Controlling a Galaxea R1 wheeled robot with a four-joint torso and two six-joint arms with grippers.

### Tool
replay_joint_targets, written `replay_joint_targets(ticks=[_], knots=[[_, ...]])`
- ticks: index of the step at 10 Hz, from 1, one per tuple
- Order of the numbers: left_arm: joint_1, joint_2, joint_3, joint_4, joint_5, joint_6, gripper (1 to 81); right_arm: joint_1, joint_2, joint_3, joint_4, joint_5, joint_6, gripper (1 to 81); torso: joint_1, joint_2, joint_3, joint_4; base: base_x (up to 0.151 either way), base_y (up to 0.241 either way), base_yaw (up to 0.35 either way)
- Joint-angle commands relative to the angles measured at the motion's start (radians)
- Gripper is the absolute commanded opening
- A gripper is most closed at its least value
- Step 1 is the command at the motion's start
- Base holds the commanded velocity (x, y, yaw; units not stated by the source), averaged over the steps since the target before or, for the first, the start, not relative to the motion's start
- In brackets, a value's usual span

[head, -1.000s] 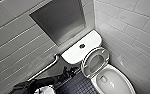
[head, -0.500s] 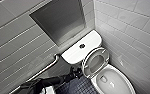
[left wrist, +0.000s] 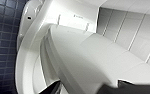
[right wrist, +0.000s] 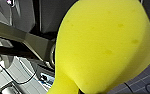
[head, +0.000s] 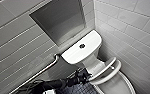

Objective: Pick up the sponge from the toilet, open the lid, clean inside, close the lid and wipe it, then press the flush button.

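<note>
Sponge [right wrist: 101, 45], bright yellow, hangs close before the right wrist camera, off the floor and held in the right end effector. How far it is from the cistern cannot be told.

On the toilet [head: 92, 63], the cistern [head: 74, 55] stands against the grey tiled wall. The dark flush button [head: 82, 46] sits in the middle of the cistern's flat top. Just in front of the cistern the lid [head: 104, 67] is tilted up, partly open, on its hinges. The left end effector [head: 85, 75] is at the lid's rim, on the side away from the cistern. In the left wrist view a dark finger [left wrist: 52, 88] shows on each side of that edge, so it grips the lid.

Behind the cistern a grey niche [head: 63, 22] is set into the wall. A grab bar [head: 38, 72] runs along the wall beside the cistern.
</note>
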Motion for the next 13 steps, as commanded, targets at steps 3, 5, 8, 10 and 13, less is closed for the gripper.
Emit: replay_joint_targets(ticks=[3, 5, 8, 10, 13], knots=[[0.054, -0.302, 0.071, 0.207, 0.003, 0.003, 81.1, -0.031, 0.019, 0.005, -0.042, -0.042, -0.001, 1.0, 0.0, 0.0, 0.0, 0.0, 0.0, 0.0, 0.0], [0.161, -0.414, 0.092, 0.31, 0.017, 0.015, 81.1, -0.022, 0.027, 0.005, -0.037, -0.051, 0.004, 1.0, 0.0, 0.0, 0.0, 0.0, 0.0, 0.0, 0.0], [0.429, -0.462, 0.075, 0.63, 0.057, 0.021, 81.1, 0.019, 0.088, -0.056, -0.03, -0.25, 0.004, 1.0, 0.0, 0.0, 0.0, 0.0, 0.0, 0.0, 0.0], [0.55, -0.459, 0.011, 0.739, 0.057, 0.021, 81.1, 0.03, 0.134, -0.081, -0.042, -0.387, 0.004, 1.0, 0.0, 0.0, 0.0, 0.0, 0.0, 0.0, 0.0], [0.689, -0.396, -0.166, 0.794, 0.048, 0.026, 81.1, 0.004, 0.14, -0.068, 0.008, -0.398, -0.01, 1.0, 0.0, 0.0, 0.0, 0.0, 0.0, 0.0, 0.0]])
